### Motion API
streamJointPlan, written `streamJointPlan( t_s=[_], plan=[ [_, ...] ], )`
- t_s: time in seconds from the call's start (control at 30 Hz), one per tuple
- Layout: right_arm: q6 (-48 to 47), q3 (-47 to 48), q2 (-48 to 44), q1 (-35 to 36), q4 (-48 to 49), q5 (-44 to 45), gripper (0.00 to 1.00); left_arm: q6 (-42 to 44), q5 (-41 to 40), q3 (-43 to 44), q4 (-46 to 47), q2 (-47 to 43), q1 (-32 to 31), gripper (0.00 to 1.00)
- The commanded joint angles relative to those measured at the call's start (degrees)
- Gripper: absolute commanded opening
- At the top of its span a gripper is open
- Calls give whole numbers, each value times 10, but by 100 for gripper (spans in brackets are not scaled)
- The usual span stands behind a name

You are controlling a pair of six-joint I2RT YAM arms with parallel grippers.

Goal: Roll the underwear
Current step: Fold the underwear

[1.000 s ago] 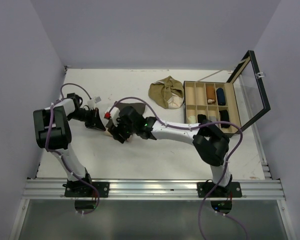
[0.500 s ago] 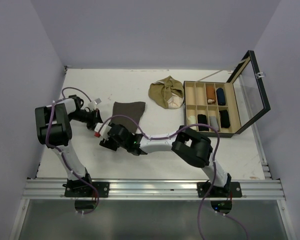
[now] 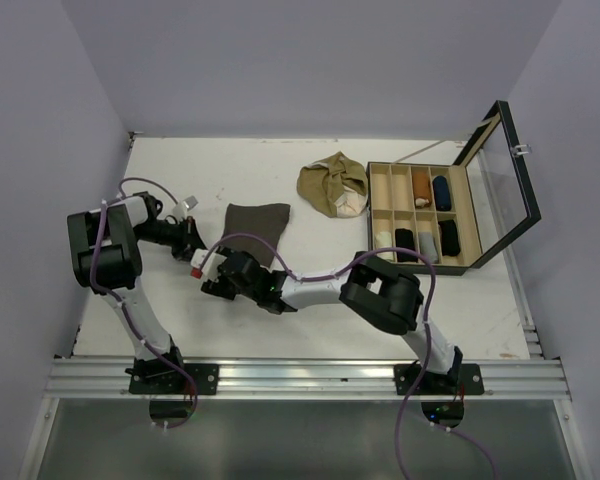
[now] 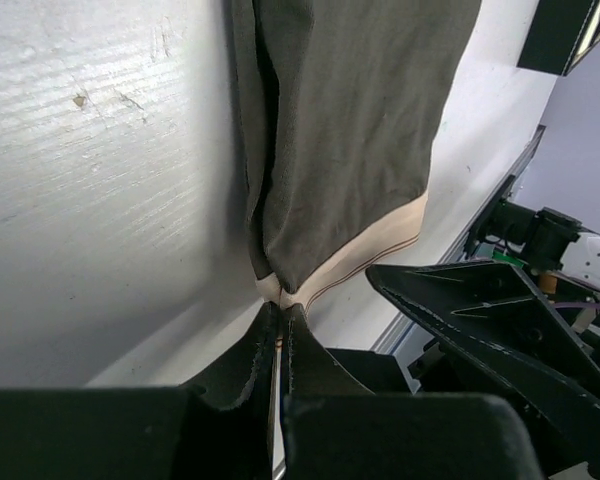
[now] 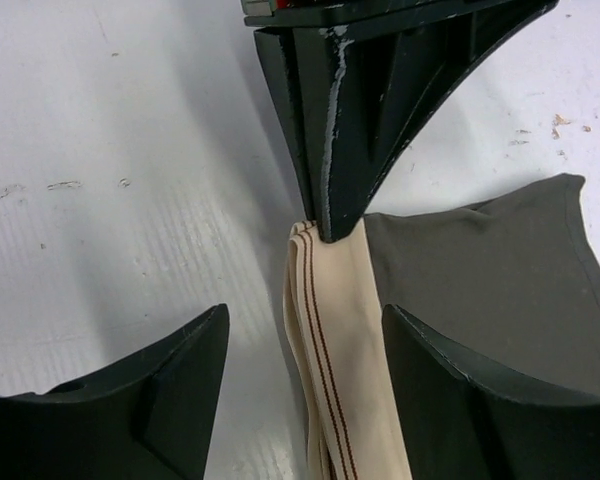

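The dark brown underwear [image 3: 257, 226] lies folded lengthwise on the white table, its beige striped waistband [image 5: 332, 340] at the near end. My left gripper [image 4: 280, 312] is shut on the waistband's corner, seen too at the left of the top view [image 3: 196, 250]. My right gripper [image 5: 305, 315] is open, low over the table, with the waistband running between its two fingers without touching them. In the top view it sits at the cloth's near-left end [image 3: 220, 283]. The olive-tan underwear [image 3: 332, 184] lies crumpled at the back.
An open compartment box [image 3: 417, 165] with rolled items stands at the right, its glass lid [image 3: 507, 180] raised. The right arm's elbow [image 3: 385, 292] is folded low across the table's middle. Purple walls close in the left, back and right.
The right gripper has come down at the dark brown underwear's waistband, its elbow folding in. The cloth now shows flat. The left gripper has barely shifted.
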Motion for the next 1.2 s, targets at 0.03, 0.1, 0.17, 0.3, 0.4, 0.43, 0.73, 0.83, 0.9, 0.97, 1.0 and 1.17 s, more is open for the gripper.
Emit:
streamJointPlan(
  t_s=[0.03,0.1,0.17,0.3,0.4,0.43,0.73,0.83,0.9,0.97,1.0,1.17],
  plan=[
    [-3,3,9,0,30,-19,68,-13,50,40,-34,15,14,0],
    [-10,6,21,0,49,-3,66,-17,56,43,-41,16,15,0],
    [-23,9,36,0,70,16,65,-19,62,38,-42,14,15,0],
    [-26,15,47,0,73,16,57,-31,66,28,-33,11,15,0],
    [-15,22,56,0,67,45,53,-32,68,28,-34,14,16,0],
    [-8,22,55,-2,67,55,51,-32,64,28,-34,16,16,0],
    [19,6,44,-16,80,51,17,-30,51,22,-33,20,20,1],
    [26,9,43,-22,71,34,6,-21,42,23,-37,24,22,10],
    [26,12,41,-24,63,21,0,-12,39,22,-38,24,24,13],
    [24,11,40,-25,62,13,0,-6,37,18,-37,23,24,19],
    [23,11,39,-25,62,9,0,-5,36,13,-29,21,24,23],
    [32,15,36,-26,51,0,0,-19,20,-6,11,6,23,37]
  ],
)
